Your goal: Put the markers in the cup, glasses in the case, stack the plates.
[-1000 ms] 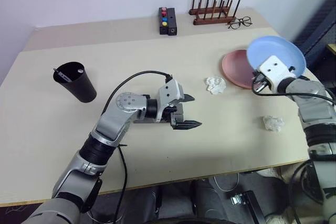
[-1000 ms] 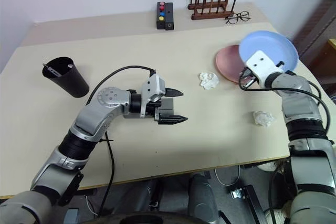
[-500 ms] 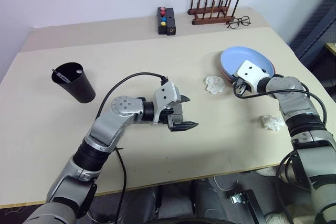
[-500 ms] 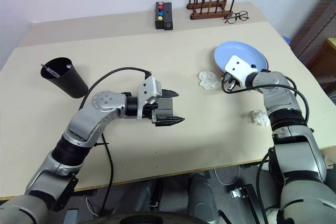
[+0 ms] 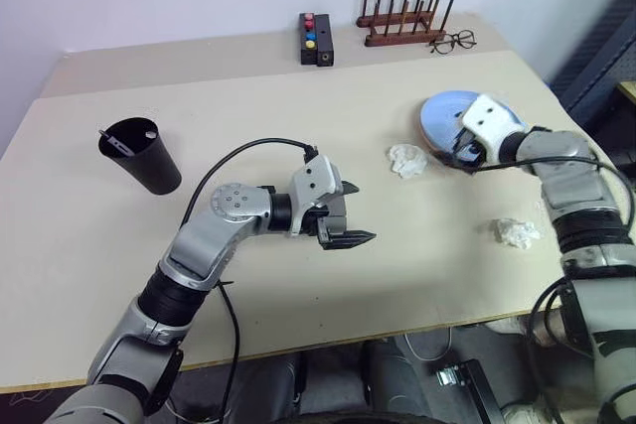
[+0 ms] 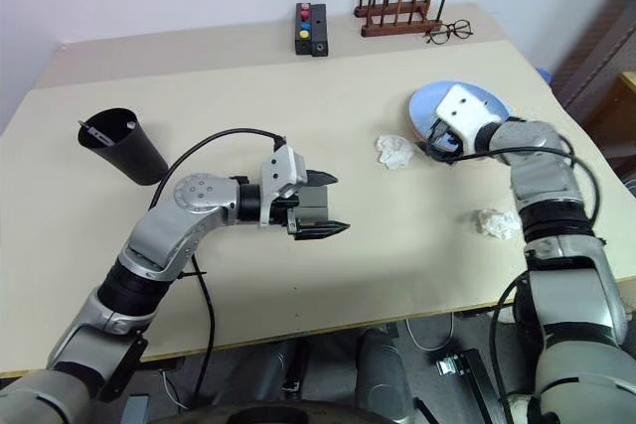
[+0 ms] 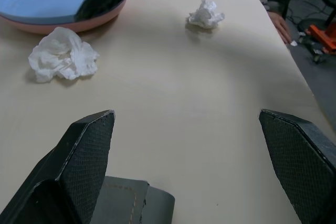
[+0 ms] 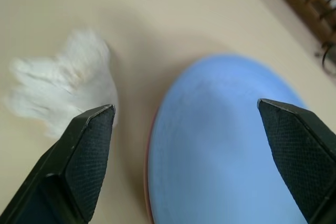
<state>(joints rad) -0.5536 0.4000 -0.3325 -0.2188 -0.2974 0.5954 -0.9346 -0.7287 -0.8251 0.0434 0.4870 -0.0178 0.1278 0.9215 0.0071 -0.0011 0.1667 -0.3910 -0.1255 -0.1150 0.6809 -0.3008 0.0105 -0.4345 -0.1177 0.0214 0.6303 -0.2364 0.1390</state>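
Blue plate atop pink plate, right pincer spread above.

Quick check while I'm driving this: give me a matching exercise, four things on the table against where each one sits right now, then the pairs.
Things:
1. blue plate
2. black cup
3. wire-rimmed eyeglasses
4. crumpled tissue

Places:
A. far edge, beside the wooden rack
B. left part of the table, with markers inside
C. stacked on the pink plate
D. on the table just left of the plates

Pairs: 1-C, 2-B, 3-A, 4-D
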